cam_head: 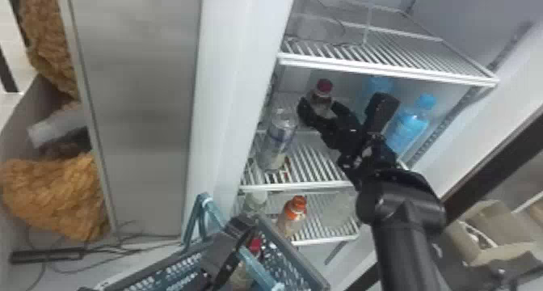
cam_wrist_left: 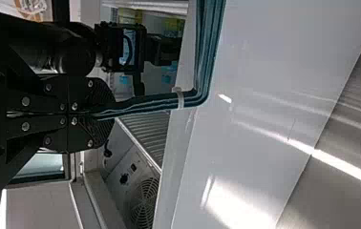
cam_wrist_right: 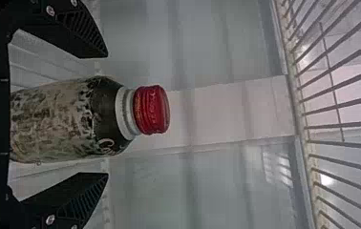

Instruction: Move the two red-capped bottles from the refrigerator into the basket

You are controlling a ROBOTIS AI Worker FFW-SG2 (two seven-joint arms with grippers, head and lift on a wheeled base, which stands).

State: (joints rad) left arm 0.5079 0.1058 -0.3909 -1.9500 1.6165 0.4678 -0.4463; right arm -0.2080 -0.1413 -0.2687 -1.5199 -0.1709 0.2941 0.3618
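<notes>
Well, two red-capped bottles: one (cam_head: 323, 101) on the fridge shelf (cam_head: 313, 161), between the right end effector's (cam_head: 321, 108) two parted fingers, a gap each side; one (cam_head: 254, 245) inside the basket (cam_head: 298, 250). The left end effector (cam_head: 242, 226) is clamped on the basket's handle (cam_wrist_left: 205, 55). Two blue bottles (cam_head: 409, 127) and one can (cam_head: 278, 138) share that shelf.
</notes>
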